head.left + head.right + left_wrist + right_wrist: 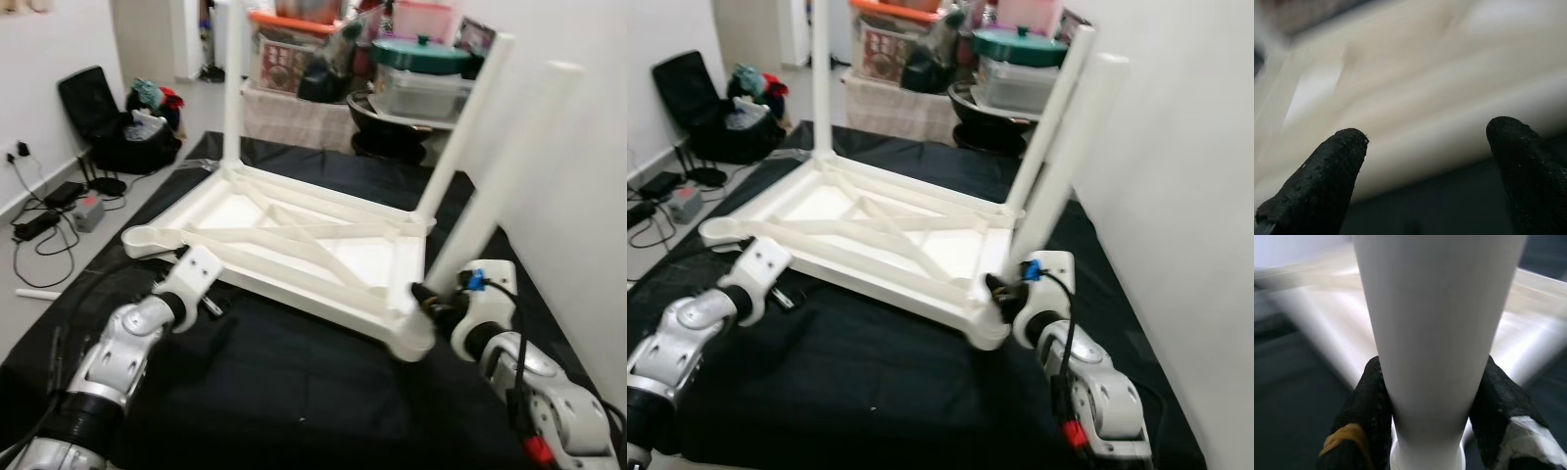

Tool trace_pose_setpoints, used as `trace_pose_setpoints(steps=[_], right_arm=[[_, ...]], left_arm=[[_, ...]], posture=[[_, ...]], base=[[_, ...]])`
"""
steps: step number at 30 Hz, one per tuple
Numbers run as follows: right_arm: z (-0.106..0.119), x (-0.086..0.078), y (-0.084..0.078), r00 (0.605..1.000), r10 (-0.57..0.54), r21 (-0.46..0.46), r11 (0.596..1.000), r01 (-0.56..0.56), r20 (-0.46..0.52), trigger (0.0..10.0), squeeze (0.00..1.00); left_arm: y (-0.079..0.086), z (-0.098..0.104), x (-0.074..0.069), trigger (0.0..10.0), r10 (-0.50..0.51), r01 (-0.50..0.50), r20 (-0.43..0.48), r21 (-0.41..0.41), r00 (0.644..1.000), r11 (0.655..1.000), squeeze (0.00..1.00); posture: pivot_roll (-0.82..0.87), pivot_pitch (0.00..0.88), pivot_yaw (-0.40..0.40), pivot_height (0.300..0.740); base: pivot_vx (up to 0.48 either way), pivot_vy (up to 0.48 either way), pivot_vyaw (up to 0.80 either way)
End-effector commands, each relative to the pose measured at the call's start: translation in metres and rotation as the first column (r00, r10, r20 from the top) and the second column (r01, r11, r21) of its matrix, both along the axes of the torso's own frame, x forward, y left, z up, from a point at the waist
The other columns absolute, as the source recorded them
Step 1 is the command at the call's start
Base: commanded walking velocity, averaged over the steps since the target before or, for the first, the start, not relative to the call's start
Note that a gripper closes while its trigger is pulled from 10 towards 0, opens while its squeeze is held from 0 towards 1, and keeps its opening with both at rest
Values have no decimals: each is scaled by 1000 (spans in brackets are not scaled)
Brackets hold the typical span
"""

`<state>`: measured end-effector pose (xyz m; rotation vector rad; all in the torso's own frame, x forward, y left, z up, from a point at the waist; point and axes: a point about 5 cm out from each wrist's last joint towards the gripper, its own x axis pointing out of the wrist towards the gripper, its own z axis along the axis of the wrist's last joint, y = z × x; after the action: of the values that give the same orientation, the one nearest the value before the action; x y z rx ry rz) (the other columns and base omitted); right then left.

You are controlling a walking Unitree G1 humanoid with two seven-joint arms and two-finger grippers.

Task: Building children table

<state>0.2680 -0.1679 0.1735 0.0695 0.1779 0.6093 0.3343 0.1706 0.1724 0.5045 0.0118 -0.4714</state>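
White children's table [294, 245] upturned on black sheet [294, 392], three legs standing, right gripper [1425, 431] fingers clamped round nearest leg [509, 166], left gripper [1425, 161] fingers spread at table's near edge.

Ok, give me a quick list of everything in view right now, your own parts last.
Table top: one, white, upside down on the mat.
Legs: three, white, standing in its corners.
Empty socket: one, near-left corner.
Mat: one, black, on a work table.
Storage boxes: several, mixed colours, behind the mat.
Cables: several, dark, on the floor at left.
Left pincer: open, at the table top's edge.
Right pincer: shut on the nearest leg.
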Motion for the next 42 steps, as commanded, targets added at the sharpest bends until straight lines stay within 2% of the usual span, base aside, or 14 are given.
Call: trace_pose_setpoints(steps=[1,2,8,9,16,17,24,30,33,34,35,40,41,42], right_arm=[[26,-12,22,966,218,92,968,-232,137,10000,71],[31,-8,19,969,188,118,971,-208,161,10000,1000],[36,-3,14,971,164,85,980,-181,176,10000,1000],[35,-8,17,960,224,41,971,-234,170,10000,0],[30,-8,21,946,288,-31,958,-287,152,10000,0],[25,-1,22,961,240,-35,971,-237,137,0,0],[-14,36,-13,959,-279,-119,955,273,-41,0,0],[-54,25,-91,490,-860,-248,510,823,-142,0,0],[-57,17,-98,415,-900,-266,436,860,-134,0,0],[-60,18,-92,431,-886,-259,462,848,-169,0,0],[-58,21,-81,483,-853,-204,518,831,-199,10000,0],[-35,32,-43,703,-698,-33,712,701,-134,10000,0],[-31,33,-40,716,-687,-9,722,692,-123,10000,1000],[-31,33,-40,716,-687,-9,722,692,-123,10000,1000]], left_arm=[[-12,8,-3,10000,-77,78,31,-10,997,997,0],[-17,9,-6,10000,-115,115,35,-12,993,993,0],[-23,9,-13,10000,-159,160,26,-21,987,987,0],[-24,7,-17,10000,-179,179,17,-25,984,984,0],[-21,0,-25,10000,-195,195,-15,-17,981,981,0],[-20,-3,-26,10000,-190,189,-25,-12,982,982,0],[-19,-7,-30,10000,-186,186,-47,-10,981,983,0],[-16,-8,-28,10000,-142,142,-49,-6,989,990,0],[-14,-8,-26,10000,-126,126,-46,-5,991,992,0],[-14,-8,-25,10000,-111,111,-47,-4,993,994,0],[-14,-9,-23,10000,-106,106,-49,-6,993,994,0],[-18,-9,-23,10000,-114,114,-48,-17,992,993,0],[-18,-9,-23,10000,-116,116,-47,-18,992,993,0],[-18,-9,-23,10000,-116,116,-47,-18,992,993,0]], posture=[[91,0,-117,740],[89,0,-115,740],[91,0,-113,740],[92,0,-110,740],[97,0,-111,740],[98,0,-110,740],[100,0,-113,740],[93,0,-108,740],[86,0,-104,740],[83,0,-102,740],[83,0,-102,740],[79,0,-96,740],[80,0,-97,740],[80,0,-97,740]], base=[[0,0,0],[0,0,0],[0,0,0],[0,0,0],[0,0,0],[0,0,0],[0,0,0],[0,0,0],[0,0,0],[0,0,0],[0,0,0],[0,0,0],[0,0,0],[0,0,0]])
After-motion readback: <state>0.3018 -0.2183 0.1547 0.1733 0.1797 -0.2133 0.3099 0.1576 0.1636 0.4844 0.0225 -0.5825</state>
